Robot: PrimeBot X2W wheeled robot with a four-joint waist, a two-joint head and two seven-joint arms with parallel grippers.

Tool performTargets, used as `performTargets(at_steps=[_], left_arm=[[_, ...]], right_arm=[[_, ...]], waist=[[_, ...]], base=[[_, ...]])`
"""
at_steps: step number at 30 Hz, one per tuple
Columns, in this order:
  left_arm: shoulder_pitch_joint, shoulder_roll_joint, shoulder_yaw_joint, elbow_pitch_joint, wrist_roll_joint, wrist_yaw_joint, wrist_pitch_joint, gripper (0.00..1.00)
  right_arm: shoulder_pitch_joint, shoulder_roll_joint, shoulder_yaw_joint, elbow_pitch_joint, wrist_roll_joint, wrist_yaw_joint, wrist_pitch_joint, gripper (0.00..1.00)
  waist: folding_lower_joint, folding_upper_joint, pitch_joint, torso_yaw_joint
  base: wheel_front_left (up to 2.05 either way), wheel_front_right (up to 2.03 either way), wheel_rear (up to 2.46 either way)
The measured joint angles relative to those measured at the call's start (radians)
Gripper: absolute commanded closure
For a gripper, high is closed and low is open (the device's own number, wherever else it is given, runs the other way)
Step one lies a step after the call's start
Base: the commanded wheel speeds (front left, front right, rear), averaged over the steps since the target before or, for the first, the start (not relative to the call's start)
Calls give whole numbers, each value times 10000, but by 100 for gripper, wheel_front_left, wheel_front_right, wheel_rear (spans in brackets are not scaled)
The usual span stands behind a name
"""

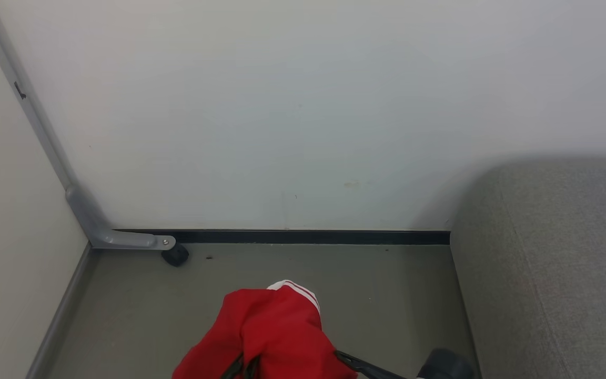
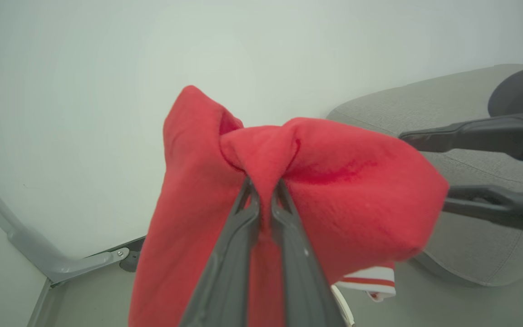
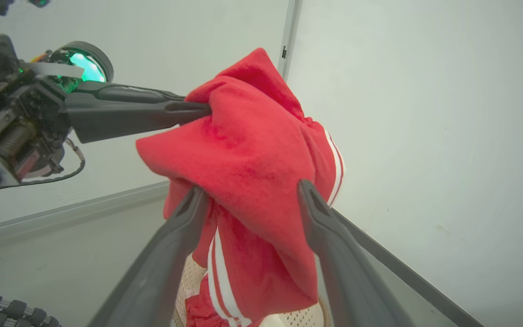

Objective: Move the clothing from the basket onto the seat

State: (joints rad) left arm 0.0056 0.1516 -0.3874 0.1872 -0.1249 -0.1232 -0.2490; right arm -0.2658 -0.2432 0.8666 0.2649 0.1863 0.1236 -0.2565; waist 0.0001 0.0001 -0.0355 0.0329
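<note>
I watch the left gripper (image 2: pixel 261 186) pinch shut on a fold of the red garment (image 2: pixel 357 190). It holds the fold high so the rest hangs in a loose bunch over the basket (image 3: pixel 309 318). The right gripper (image 3: pixel 248 193) stands wide open, its fingers straddling the bunch without squeezing it, probably ready for a second hold. The sofa (image 1: pixel 555 263) sits close by on the right, an easy swing away.
</note>
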Motion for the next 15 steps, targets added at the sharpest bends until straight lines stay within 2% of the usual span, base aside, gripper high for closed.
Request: performTargets(at_steps=[9,15], left_arm=[[-56,12,-251,-119,35,-2,0,100],[-284,-107,-616,-343,33,-4,0,100]], right_arm=[[-243,56,161,420,107,0,0,0],[-443,316,403,955,174,0,0,0]], waist=[[0,0,36,38],[0,0,40,103]], base=[[0,0,0],[0,0,0]])
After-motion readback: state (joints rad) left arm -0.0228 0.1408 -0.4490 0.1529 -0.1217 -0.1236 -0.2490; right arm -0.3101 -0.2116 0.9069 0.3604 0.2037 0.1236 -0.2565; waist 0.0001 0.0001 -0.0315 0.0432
